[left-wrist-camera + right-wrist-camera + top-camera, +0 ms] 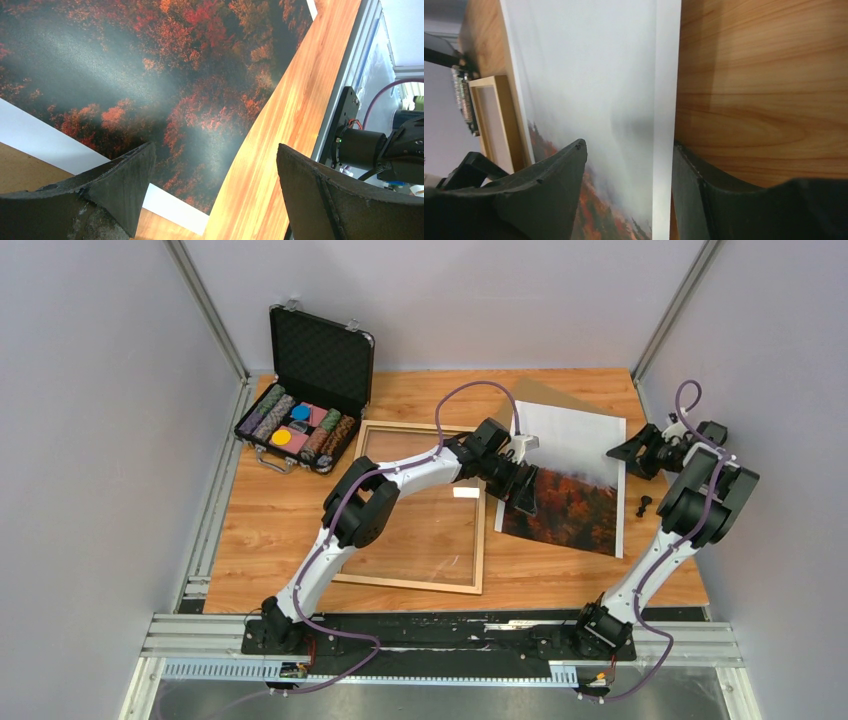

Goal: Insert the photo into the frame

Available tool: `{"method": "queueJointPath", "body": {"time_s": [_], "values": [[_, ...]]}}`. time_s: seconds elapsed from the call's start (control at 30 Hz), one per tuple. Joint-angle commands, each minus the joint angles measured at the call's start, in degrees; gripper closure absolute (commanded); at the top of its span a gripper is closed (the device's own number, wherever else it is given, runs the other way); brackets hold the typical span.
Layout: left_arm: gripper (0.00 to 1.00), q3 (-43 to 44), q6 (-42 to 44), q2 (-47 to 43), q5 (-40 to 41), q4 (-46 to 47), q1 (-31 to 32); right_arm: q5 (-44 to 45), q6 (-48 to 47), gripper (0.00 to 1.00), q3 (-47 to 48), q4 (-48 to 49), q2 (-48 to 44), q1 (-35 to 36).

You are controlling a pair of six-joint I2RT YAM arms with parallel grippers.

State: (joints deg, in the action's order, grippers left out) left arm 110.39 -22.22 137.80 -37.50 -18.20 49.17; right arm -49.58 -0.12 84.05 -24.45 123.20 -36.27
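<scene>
The photo [565,475] lies face up on the wooden table, right of the frame [410,582], pale sky toward the back and orange-red trees toward me. The frame is a thin light-wood rectangle lying flat. My left gripper [525,502] hovers over the photo's [150,75] dark tree part near its left edge, jaws wide apart with nothing between them [215,170]. My right gripper [620,452] is at the photo's right edge. In the right wrist view its jaws [629,145] straddle the white border [664,100], one finger over the print and one beside it, still apart.
A black foam-lined case [300,420] of coloured chips stands open at the back left. A brown board [540,392] shows behind the photo. A small black part [644,505] lies on the table right of the photo. A glossy clear pane [430,530] lies inside the frame.
</scene>
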Motion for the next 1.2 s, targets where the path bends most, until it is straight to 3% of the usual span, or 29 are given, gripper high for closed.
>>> {"method": "queueJointPath", "body": {"time_s": [0.0,0.5,0.9,1.0,1.17], "values": [[0.00,-0.9,1.7,-0.6,2.8,-3.5,0.2,-7.0,2.3,0.41,0.0,-2.4,-0.1,-0.5],[0.00,-1.1,2.0,-1.1,3.0,-3.5,0.2,-13.5,-3.4,0.50,-6.5,-7.0,-11.1,-1.4],[0.00,-1.0,2.0,-1.4,2.8,-3.5,0.2,-14.9,-6.7,0.61,-10.7,-8.9,-10.6,0.4],[0.00,-1.1,2.0,-1.8,2.8,-3.6,0.2,-15.5,-6.7,0.70,-11.4,-8.9,-10.8,0.9],[0.00,-0.8,2.2,-2.9,3.6,-4.0,0.1,-15.2,-6.7,0.93,-11.9,-8.9,-15.3,1.3]]}}
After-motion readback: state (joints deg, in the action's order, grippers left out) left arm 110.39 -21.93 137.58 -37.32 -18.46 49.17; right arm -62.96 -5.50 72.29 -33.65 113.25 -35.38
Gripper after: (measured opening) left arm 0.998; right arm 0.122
